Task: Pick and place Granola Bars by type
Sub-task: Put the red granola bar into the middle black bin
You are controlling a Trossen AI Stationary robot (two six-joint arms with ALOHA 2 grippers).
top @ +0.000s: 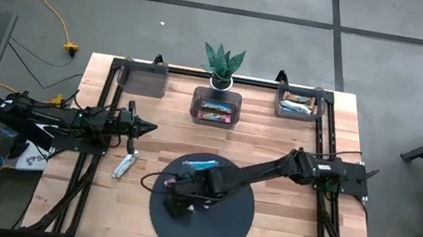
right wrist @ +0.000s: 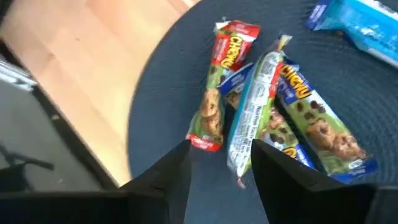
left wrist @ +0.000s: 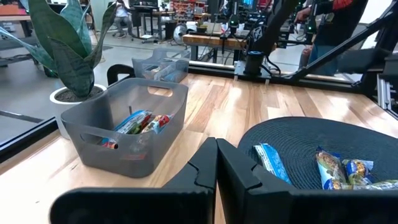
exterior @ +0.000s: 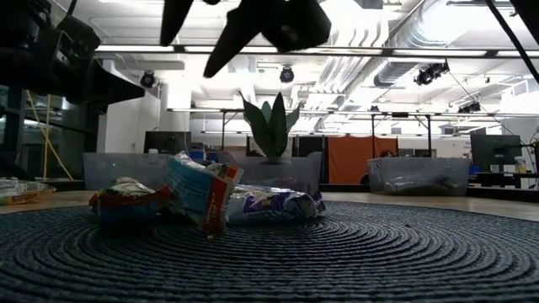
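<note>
my right end effector (right wrist: 221,163) hangs open just above four granola bars (right wrist: 258,118) piled on the round dark mat (top: 221,221). my left end effector (left wrist: 216,163) is closed, empty, over the tabletop (top: 292,139) near a loose bar (top: 124,164).

Setting: an open robotics lab or workshop hall. A wooden table (top: 217,136) is standing on a bare grey concrete floor (top: 207,34) crossed by dark lines, with a yellow cable (top: 55,11) trailing over it. Exposed ducts (exterior: 396,42) and strip lights (exterior: 210,109) are running overhead. Further work tables with equipment (left wrist: 205,28) are showing behind, and a person (left wrist: 326,25) is standing there. Monitors (exterior: 493,151) are sitting at the far side.
</note>
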